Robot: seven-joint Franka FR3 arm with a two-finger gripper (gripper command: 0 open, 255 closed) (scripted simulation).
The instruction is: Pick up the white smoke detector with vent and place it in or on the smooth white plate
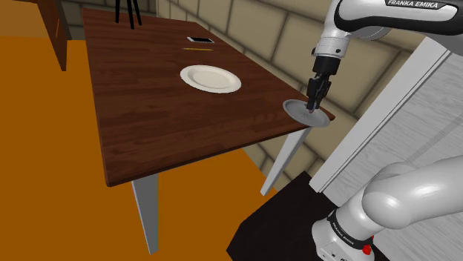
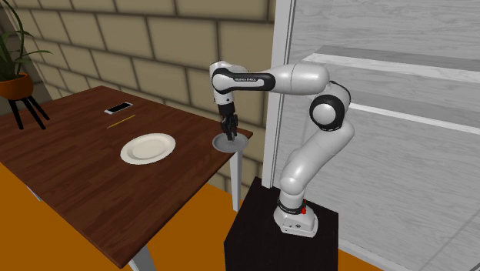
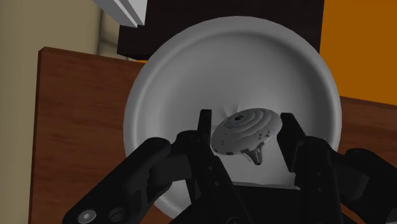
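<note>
My gripper (image 3: pixel 247 126) is shut on the white smoke detector (image 3: pixel 245 132), a small round domed disc with ringed vents, clasped tilted between the two black fingers (image 3: pixel 204 129). It hangs over a shallow grey dish (image 3: pixel 232 70) at the table's corner closest to the stand. I cannot tell whether it touches the dish. The smooth white plate (image 1: pixel 211 78) lies in the middle of the dark wooden table (image 1: pixel 148 119), to the shoulder view's left of the gripper (image 1: pixel 314 102). In the second exterior view the gripper (image 2: pixel 228 135) points down at the grey dish (image 2: pixel 231 145), and the plate (image 2: pixel 148 148) lies to its left.
A phone (image 1: pixel 200 39) and a pencil (image 1: pixel 197 49) lie beyond the plate. A potted plant on a black stand (image 2: pixel 17 85) stands at the table's far end. A brick wall and a white panelled wall (image 2: pixel 385 92) are close behind the arm. The floor is orange.
</note>
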